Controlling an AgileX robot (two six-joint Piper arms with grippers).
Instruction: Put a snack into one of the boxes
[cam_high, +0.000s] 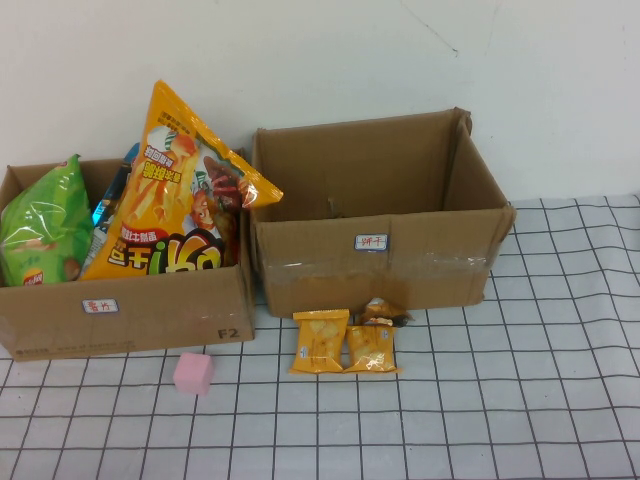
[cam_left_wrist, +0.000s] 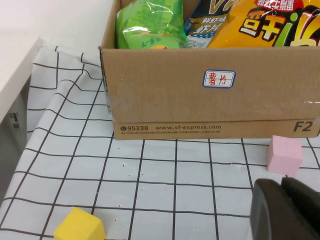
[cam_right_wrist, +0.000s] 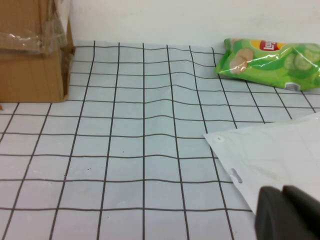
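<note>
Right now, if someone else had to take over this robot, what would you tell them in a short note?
Left hand: well above the table near the pink cube, in front of the left box; grip unclear, holding nothing visible.
Right hand: off to the right over the table, near a green chip bag; grip unclear.
Left box already holds chip bags. Right box looks empty.
Two small yellow snack packs lie in front of the right box.
Left: pick a snack and box it.

We see only a dark edge of our left claw (cam_left_wrist: 287, 210) and of our right claw (cam_right_wrist: 290, 212) — both well above the counter (cam_right_wrist: 150, 150), neither touching anything.
</note>
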